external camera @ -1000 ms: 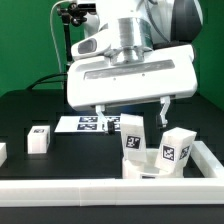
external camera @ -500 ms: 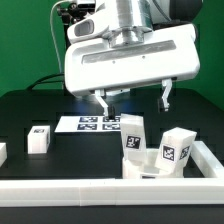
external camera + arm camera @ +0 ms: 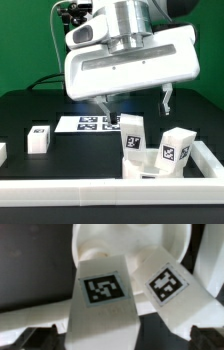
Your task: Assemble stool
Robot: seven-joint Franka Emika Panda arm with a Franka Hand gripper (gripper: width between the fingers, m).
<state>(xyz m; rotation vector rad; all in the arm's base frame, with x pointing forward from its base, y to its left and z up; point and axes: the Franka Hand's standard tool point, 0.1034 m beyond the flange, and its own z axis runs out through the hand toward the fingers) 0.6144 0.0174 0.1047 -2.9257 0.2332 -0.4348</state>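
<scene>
Two jaws are gaping wide, gripping nothing. The gripper [image 3: 133, 99] is hovering at twelve o'clock from the tallest leg block [image 3: 133, 137].

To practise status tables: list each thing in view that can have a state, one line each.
End effector: open, empty.
Leg block below it: upright, ungripped.
Leg block at exterior view's right: standing, ungripped.
Leg block at exterior view's left: loose on the table.
</scene>
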